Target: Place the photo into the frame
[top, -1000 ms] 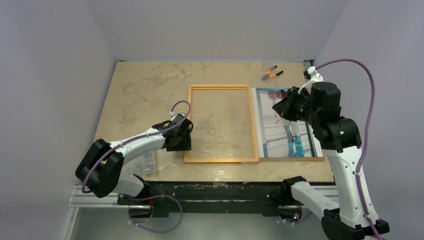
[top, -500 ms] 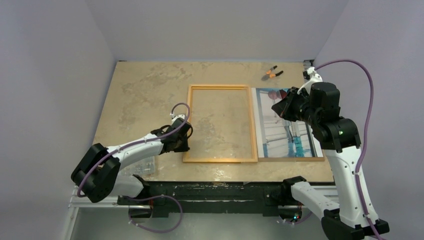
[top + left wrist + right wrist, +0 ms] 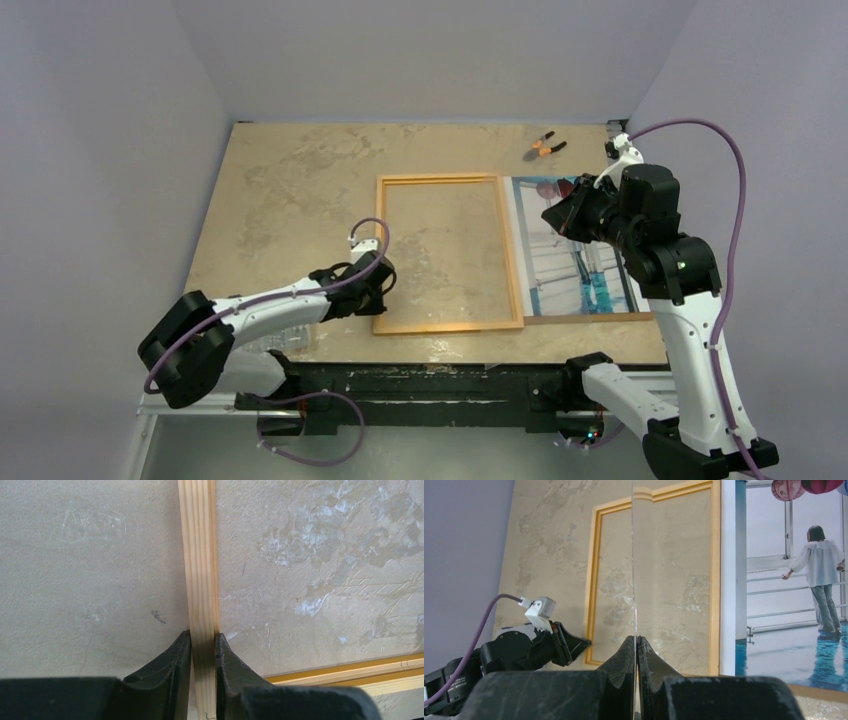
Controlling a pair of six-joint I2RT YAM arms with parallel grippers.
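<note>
One photo (image 3: pixel 560 270) lies flat on the counter (image 3: pixel 290 190), at 3 o'clock from the one frame (image 3: pixel 437 179), its long left edge running just beside the frame's right rail. The print shows a person in white by a pale railing, with red balloons at its far end and blue tones at its near end. A thin brown strip (image 3: pixel 590 318) shows along its 6 o'clock edge. The frame is an orange rectangle lying a little askew, with bare counter showing through it.

There are two hands. The right hand (image 3: pixel 550 215) hangs over the photo's 11 o'clock corner, and its arm hides the print's far right part from above. In the right wrist view its fingers (image 3: pixel 624 655) are pressed almost together on one thin clear sheet (image 3: pixel 633 555), seen edge-on as a bright line that bends the frame's outline behind it. Whether the sheet touches the counter cannot be told.

The left hand (image 3: pixel 380 290) sits at the frame's 7 o'clock corner. The wrist view shows its fingers (image 3: pixel 180 650) drawn narrow and clamped on either side of the pale wooden left rail.

One small orange-handled tool (image 3: pixel 545 148) lies at 1 o'clock from the frame, well apart from it. A clear object (image 3: pixel 290 330) under the left arm is too faint to identify.
</note>
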